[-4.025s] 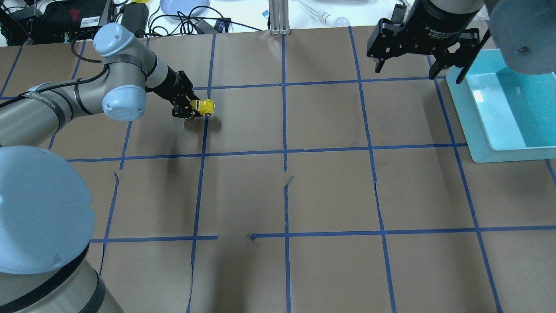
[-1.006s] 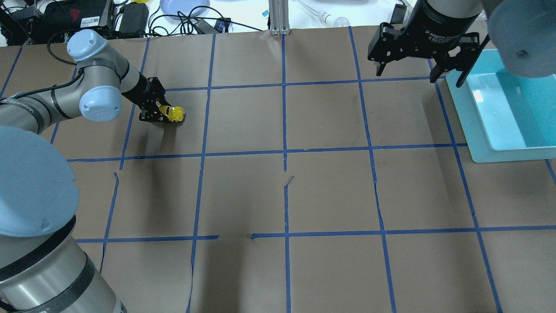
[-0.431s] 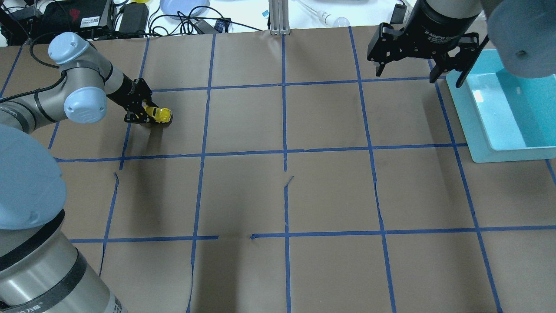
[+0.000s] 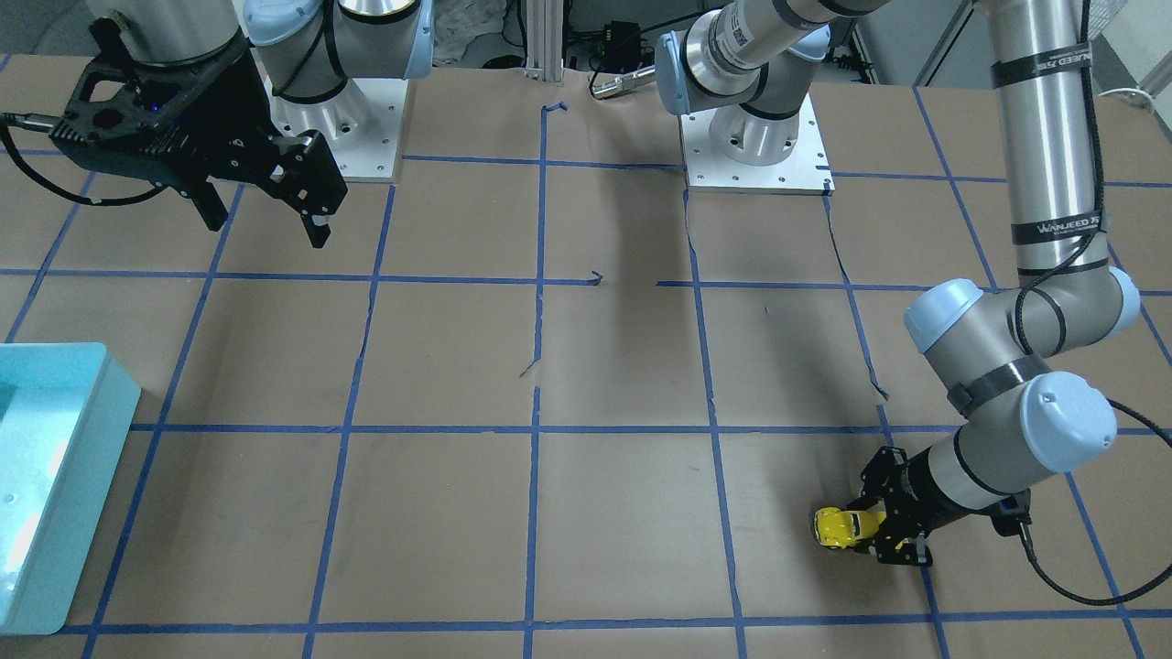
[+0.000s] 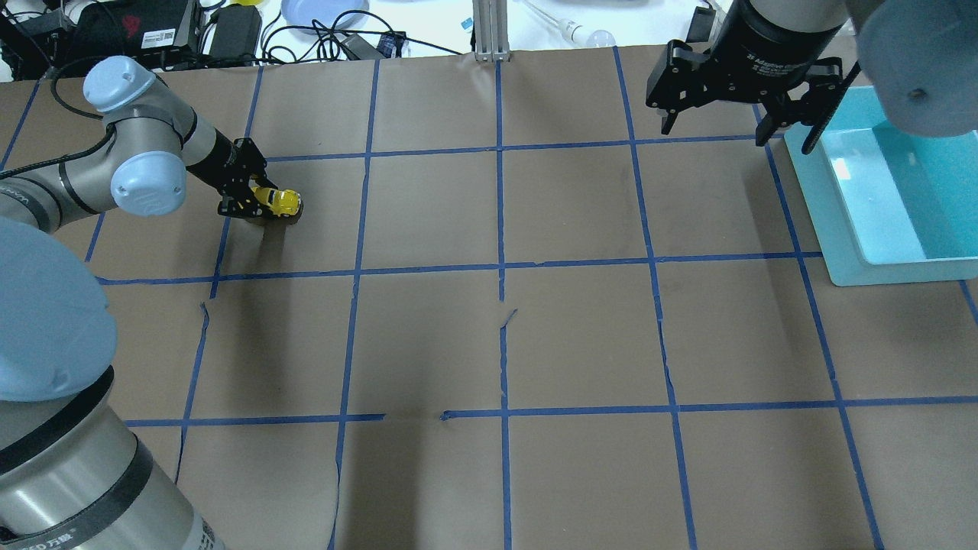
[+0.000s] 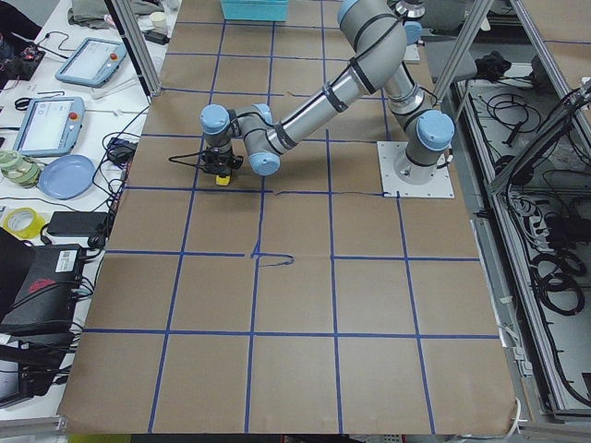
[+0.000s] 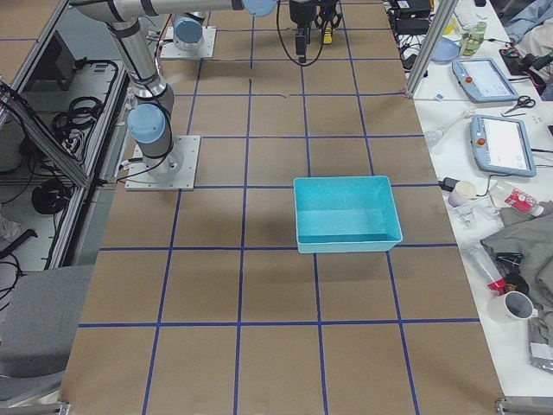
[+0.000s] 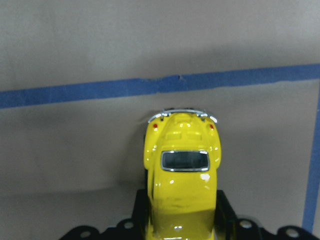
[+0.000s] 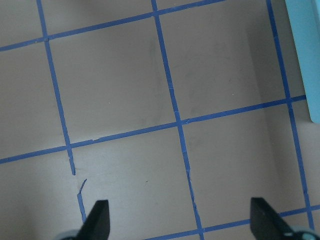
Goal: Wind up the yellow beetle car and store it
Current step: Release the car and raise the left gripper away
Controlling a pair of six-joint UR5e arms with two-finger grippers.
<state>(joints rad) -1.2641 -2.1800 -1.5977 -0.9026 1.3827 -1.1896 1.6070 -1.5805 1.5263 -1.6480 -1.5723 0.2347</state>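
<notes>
Front-facing: the glossy, rounded yellow car [image 4: 838,528] sits low at the matte brown paper table [image 4: 549,513], its sides clamped in the left gripper [image 4: 870,530]. The right gripper [image 4: 267,229] hangs spread wide, empty.

Overhead: a smooth teal bin [image 5: 821,214] lies just beside that spread gripper.

Left wrist: black fingers [image 8: 226,215] pinch the car's shiny sides.

From where I stand, the bench [image 5: 581,336] carries one yellow beetle car [image 5: 281,202] and one turquoise bin [image 5: 833,229]. There are two robot arms, the left arm [image 5: 134,137] and the right arm [image 4: 183,27], bolted to two white base plates [image 4: 806,169]. That makes two pincers, the left pincer [image 4: 865,531] and the right pincer [image 4: 267,220], with two fingers apiece. On the side tables I count two touchscreen pendants [image 6: 92,63] and one blue plate [image 6: 66,175].
</notes>
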